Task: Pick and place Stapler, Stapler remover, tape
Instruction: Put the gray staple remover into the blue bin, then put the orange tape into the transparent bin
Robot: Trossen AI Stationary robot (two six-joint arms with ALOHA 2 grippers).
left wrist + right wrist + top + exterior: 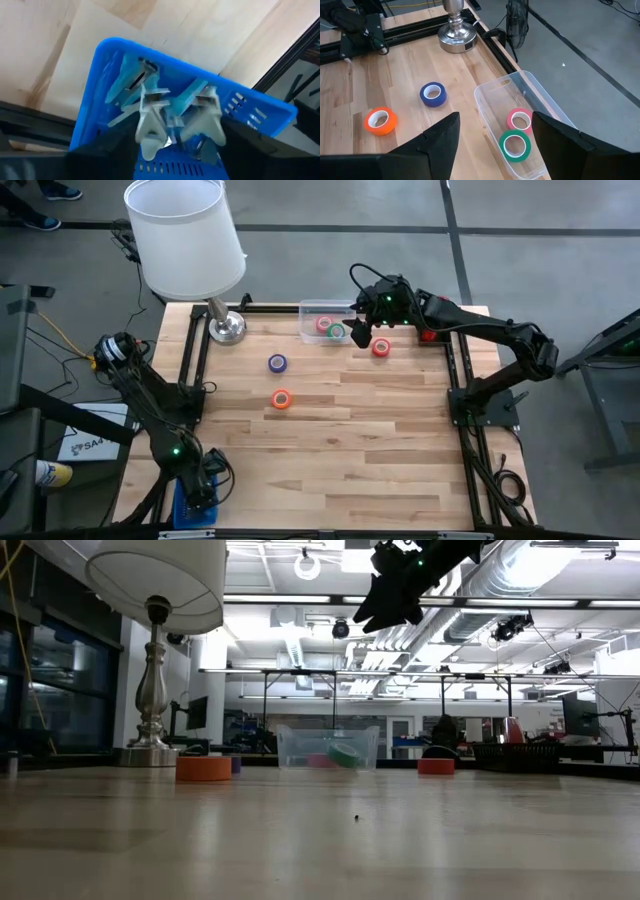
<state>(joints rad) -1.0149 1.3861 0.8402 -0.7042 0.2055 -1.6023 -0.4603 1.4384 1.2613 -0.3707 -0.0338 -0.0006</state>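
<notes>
The tabletop [330,440] carries a lamp [185,235], a clear bin [315,308] and a blue basket [120,60]. The right pincer [360,330] hangs spread above the bin holding pink [520,120] and green tape [515,145]. The left pincer [205,498], released, sits over the basket of staple removers [155,120]. Red [381,348], blue [277,363] and orange tape [282,399] lie loose.

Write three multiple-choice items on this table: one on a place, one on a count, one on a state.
1. Where is the green tape roll?
A. in the clear bin
B. beside the lamp
C. in the blue basket

2. How many tape rolls lie on the bare wood?
A. one
B. three
C. five

3. The right gripper is:
A. shut on a roll
B. open, empty
C. resting on the wood

Answers: 1 A, it lies by the pink roll inside; 2 B, blue, orange, red; 3 B, jaws apart above the bin.
</notes>
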